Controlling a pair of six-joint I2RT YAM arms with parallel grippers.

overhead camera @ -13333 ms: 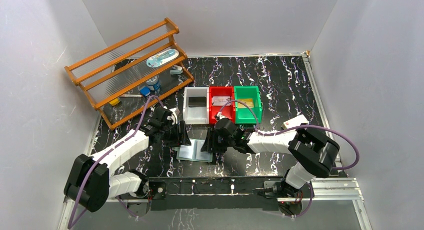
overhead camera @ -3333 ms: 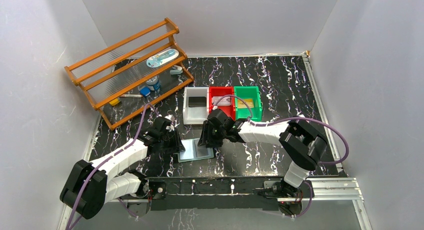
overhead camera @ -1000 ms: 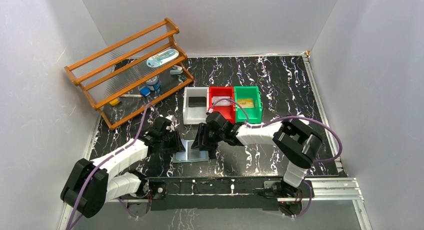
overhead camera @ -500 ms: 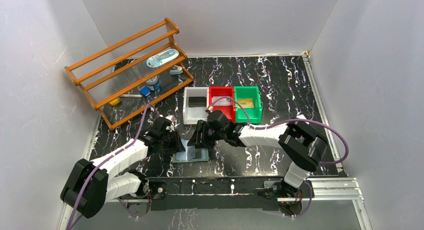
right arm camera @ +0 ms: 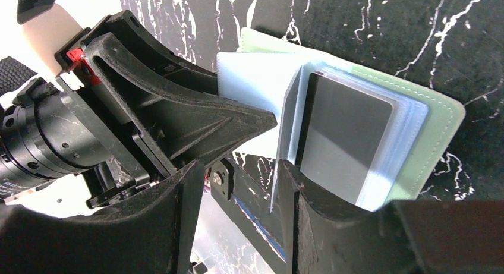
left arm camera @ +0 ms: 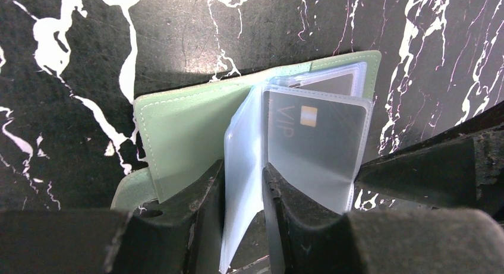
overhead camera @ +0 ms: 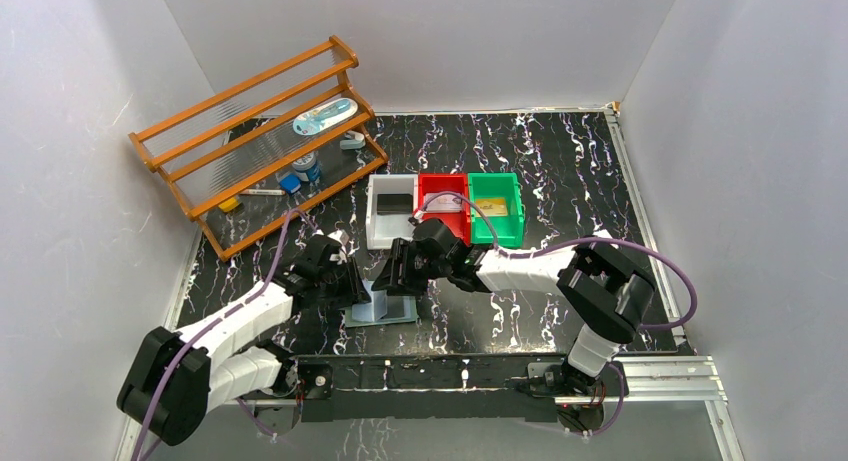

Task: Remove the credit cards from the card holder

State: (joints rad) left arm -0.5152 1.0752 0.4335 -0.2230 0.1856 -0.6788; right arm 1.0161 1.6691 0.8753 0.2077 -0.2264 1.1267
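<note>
We see a black counter [overhead camera: 560, 161] veined white, a pale green card holder [left arm camera: 184, 137], a dark grey card [right arm camera: 347, 143], a white bin [overhead camera: 391, 239], a red bin [overhead camera: 443, 180], a green bin [overhead camera: 497, 236].

Top external view: fixed high and behind, looking down on the whole table [overhead camera: 560, 171]. Wrist views: close range, facing steeply down from opposite sides; all three share the opened card holder [overhead camera: 385, 306].

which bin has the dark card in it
The white bin, leftmost of three; the red bin holds a pale card, the green bin a yellowish one.
</note>
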